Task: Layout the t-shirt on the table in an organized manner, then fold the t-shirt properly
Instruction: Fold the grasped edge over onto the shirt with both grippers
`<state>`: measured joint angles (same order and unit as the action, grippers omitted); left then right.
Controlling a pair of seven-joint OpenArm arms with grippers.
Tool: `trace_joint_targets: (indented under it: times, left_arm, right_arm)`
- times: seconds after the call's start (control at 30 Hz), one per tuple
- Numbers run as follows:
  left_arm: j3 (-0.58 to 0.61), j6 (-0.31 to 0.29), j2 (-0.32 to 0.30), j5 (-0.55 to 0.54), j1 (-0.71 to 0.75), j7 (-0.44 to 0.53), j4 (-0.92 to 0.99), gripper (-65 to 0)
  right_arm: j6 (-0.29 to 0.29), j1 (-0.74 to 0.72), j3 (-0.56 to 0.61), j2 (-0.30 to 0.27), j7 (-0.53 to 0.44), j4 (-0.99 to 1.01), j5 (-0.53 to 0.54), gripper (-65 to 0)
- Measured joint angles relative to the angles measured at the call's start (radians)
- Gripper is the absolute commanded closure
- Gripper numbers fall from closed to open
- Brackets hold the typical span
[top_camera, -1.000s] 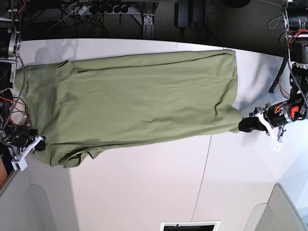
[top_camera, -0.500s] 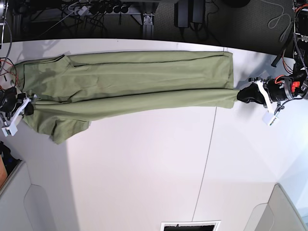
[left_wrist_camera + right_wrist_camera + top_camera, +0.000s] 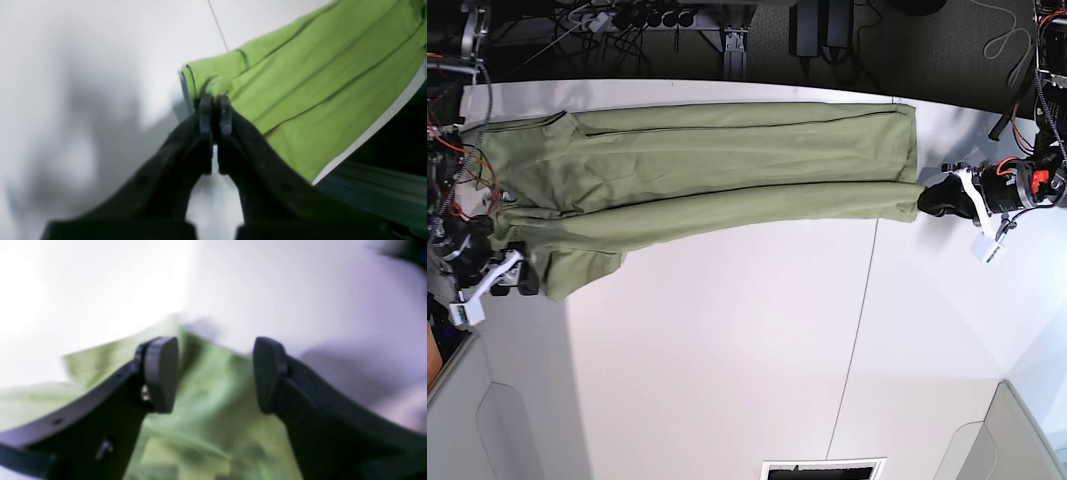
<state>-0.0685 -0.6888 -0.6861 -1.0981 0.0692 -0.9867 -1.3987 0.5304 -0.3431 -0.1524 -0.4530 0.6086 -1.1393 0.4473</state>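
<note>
Pinching the limp shirt point(image 3: 707, 180) hem with left fingers point(image 3: 215, 111); right fingers point(image 3: 213, 373) released over its sleeve end; we'd regrip corners.

Bare table point(image 3: 727, 350) beside t-shirt point(image 3: 707, 165)

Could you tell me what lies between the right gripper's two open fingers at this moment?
In the right wrist view, the right gripper stands open with only the green t-shirt showing in the gap, below the fingers; neither visibly touches the cloth.
</note>
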Motion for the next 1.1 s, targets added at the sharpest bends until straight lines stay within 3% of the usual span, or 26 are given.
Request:
trace_joint_targets:
  times: [0.1, 0.23, 0.3, 0.4, 0.47, 0.67, 0.77, 0.9, 1.1]
  left_arm:
    - [0.000, 0.000, 0.008, 0.002, 0.000, -0.002, 0.000, 0.0]
    - [0.000, 0.000, 0.010, 0.000, 0.000, -0.001, 0.000, 0.0]
    - [0.000, 0.000, 0.010, 0.001, 0.000, -0.002, 0.000, 0.0]
    - [0.000, 0.000, 0.010, 0.001, 0.000, -0.001, 0.000, 0.0]
    - [0.000, 0.000, 0.010, 0.001, 0.000, -0.002, 0.000, 0.0]
    - [0.000, 0.000, 0.010, 0.001, 0.000, -0.009, 0.000, 0.0]
    - [0.000, 0.000, 0.010, 0.001, 0.000, -0.020, 0.000, 0.0]
    - [0.000, -0.001, 0.006, 0.000, 0.000, -0.027, 0.000, -6.6]
    - [0.000, -0.001, -0.027, -0.132, 0.000, -0.132, 0.000, -6.6]
  right_arm:
    - [0.000, -0.009, 0.042, 0.058, -0.059, 0.055, -0.076, -35.5]
    - [-0.040, -0.013, 0.078, 0.063, -0.122, 0.123, -0.104, -34.3]
    - [-0.053, -0.017, 0.079, 0.060, -0.122, 0.131, -0.108, -24.4]
    - [-0.055, -0.014, 0.079, 0.060, -0.117, 0.131, -0.107, 0.0]
    - [-0.055, -0.014, 0.079, 0.060, -0.097, 0.123, -0.082, 0.0]
    - [-0.036, 0.026, 0.032, 0.060, 0.106, -0.034, 0.010, 0.0]
    - [-0.033, 0.089, -0.025, 0.042, 0.142, -0.171, 0.073, 0.0]
    - [-0.038, 0.231, -0.091, -0.020, 0.201, -0.327, 0.168, 0.0]
    - [-0.003, 0.475, -0.203, -0.061, 0.242, -0.561, 0.237, 0.0]
